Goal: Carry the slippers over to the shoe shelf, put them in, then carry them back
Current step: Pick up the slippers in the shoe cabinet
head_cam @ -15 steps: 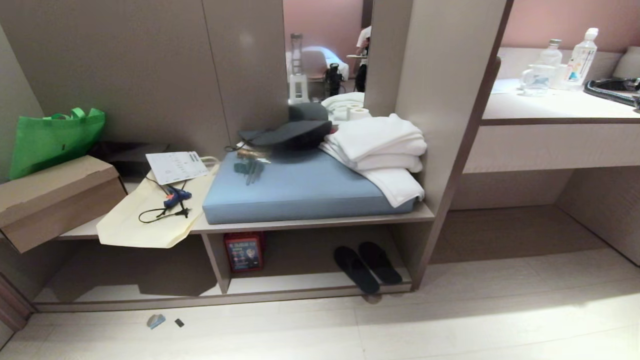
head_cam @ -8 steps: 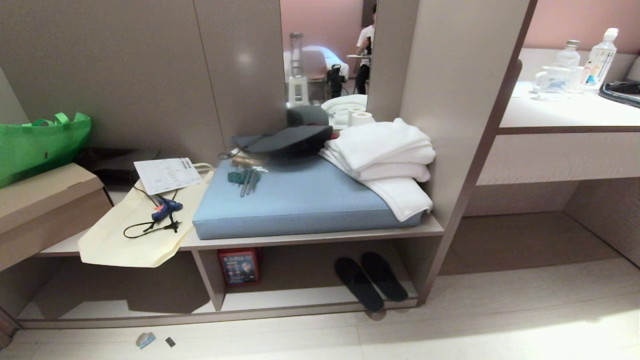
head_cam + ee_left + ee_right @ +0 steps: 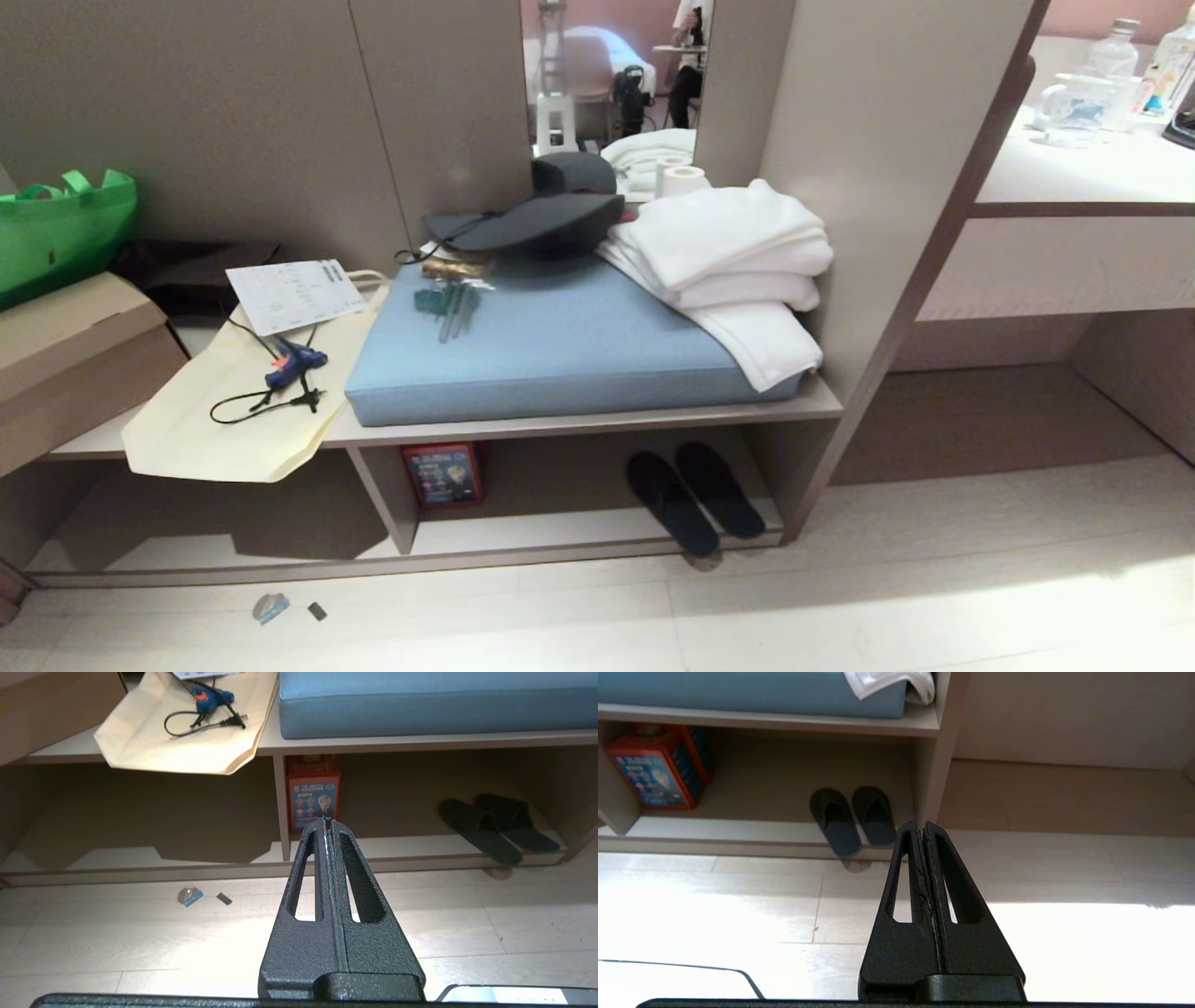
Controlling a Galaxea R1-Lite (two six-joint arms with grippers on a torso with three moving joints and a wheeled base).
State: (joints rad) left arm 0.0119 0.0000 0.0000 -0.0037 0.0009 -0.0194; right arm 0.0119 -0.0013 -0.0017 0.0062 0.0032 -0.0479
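Both tools are pressed together and hold nothing: the left tool (image 3: 328,826) and the right tool (image 3: 920,826) each point toward the shoe shelf (image 3: 597,537) from over the floor, neither appearing in the head view. The slippers (image 3: 695,499) lie side by side in the right compartment, near its end wall, heels at the front lip. Judged stage: the pair is in the shelf and retrieval is pending. Next, a tool must part and reach low under the shelf board.

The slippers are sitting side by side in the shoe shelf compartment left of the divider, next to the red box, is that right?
Not quite. The slippers lie side by side right of the divider, as the head view shows; the red box shares that compartment.
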